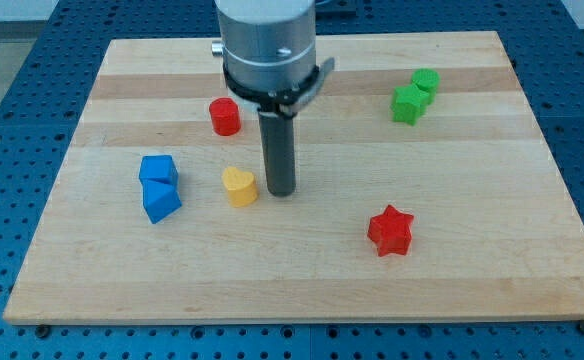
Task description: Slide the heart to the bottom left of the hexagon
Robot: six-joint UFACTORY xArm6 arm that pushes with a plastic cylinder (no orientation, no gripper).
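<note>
A yellow heart (239,186) lies left of the board's middle. My tip (280,190) stands just to the heart's right, close to it; I cannot tell whether they touch. A red hexagon (225,116) sits above the heart, toward the view's top, left of the rod and partly beside the arm's grey housing.
Two blue blocks (159,187) lie touching at the view's left of the heart. A red star (390,230) lies at the lower right. Two green blocks (414,96) sit together at the upper right. The wooden board (302,290) rests on a blue perforated table.
</note>
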